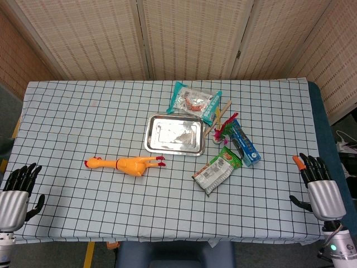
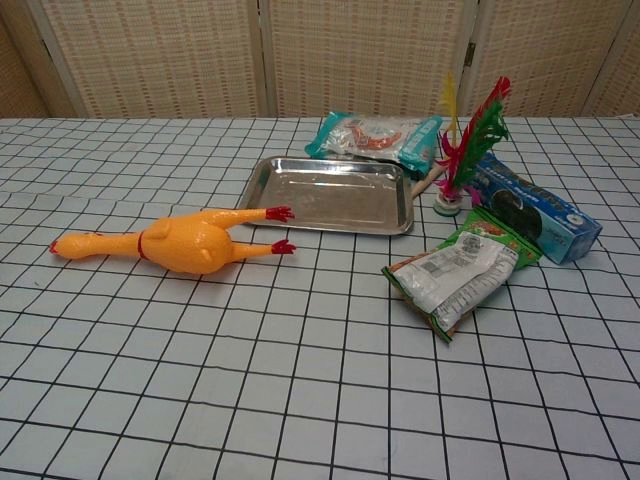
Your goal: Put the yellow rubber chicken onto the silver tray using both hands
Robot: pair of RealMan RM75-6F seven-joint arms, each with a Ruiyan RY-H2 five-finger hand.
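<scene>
On the checked cloth, your yellow rubber chicken (image 1: pixel 126 163) lay at eight o'clock of the silver tray (image 1: pixel 174 134), feet nearly touching its rim. Your left hand (image 1: pixel 19 184) and right hand (image 1: pixel 316 176) rested empty, fingers spread, at the table edges, wrists cut off; the chest view showed neither.

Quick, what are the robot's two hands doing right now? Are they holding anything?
Left hand: open, holding nothing, at the table's near left edge.
Right hand: open, holding nothing, at the near right edge.
The yellow rubber chicken lies untouched.
</scene>
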